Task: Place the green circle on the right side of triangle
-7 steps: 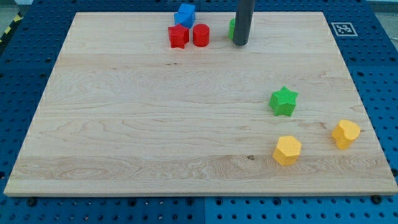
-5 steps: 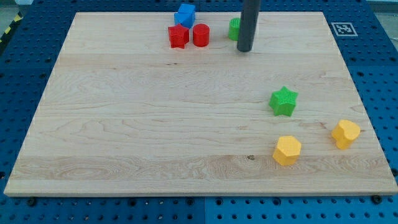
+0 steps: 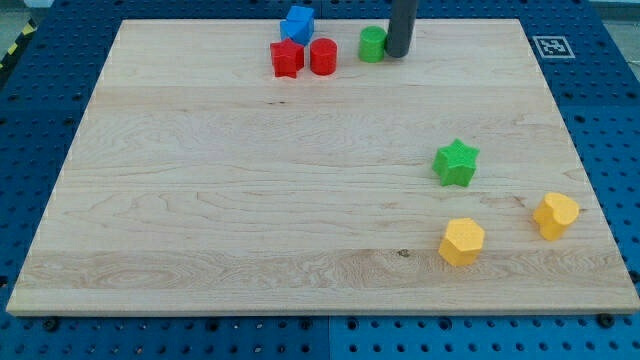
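Observation:
The green circle (image 3: 372, 44) sits near the view's top edge of the wooden board (image 3: 250, 200). My tip (image 3: 398, 54) stands just to its right, touching or nearly touching it. A blue triangle block can be made out. To the left of the green circle are a red cylinder (image 3: 323, 57), a red star-like block (image 3: 287, 59) and a blue block (image 3: 297, 23) above them.
A green star (image 3: 457, 163) lies at the right middle. A yellow hexagon block (image 3: 462, 242) and a yellow heart-like block (image 3: 555, 215) lie at the lower right. A marker tag (image 3: 552, 46) is at the board's top right corner.
My tip moved from in front of the green circle to its right side and upward in the view. The green circle, earlier partly hidden, now shows in full.

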Robot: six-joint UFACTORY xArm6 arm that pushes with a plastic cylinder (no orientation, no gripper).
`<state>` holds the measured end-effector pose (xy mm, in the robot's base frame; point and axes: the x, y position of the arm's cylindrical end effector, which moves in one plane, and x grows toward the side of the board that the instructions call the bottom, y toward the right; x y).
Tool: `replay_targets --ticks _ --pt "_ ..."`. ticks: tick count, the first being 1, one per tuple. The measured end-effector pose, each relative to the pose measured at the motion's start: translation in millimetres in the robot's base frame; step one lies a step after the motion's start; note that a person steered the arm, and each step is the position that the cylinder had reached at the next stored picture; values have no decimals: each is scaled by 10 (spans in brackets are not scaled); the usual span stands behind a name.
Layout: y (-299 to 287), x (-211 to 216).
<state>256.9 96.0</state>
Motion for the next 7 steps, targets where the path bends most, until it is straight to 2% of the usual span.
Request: replay_targets --ticks 1,3,4,5,7 --pt "-143 -145" --pt "-754 -171" --pt "-531 -84" --pt "249 544" --pt "1371 2106"
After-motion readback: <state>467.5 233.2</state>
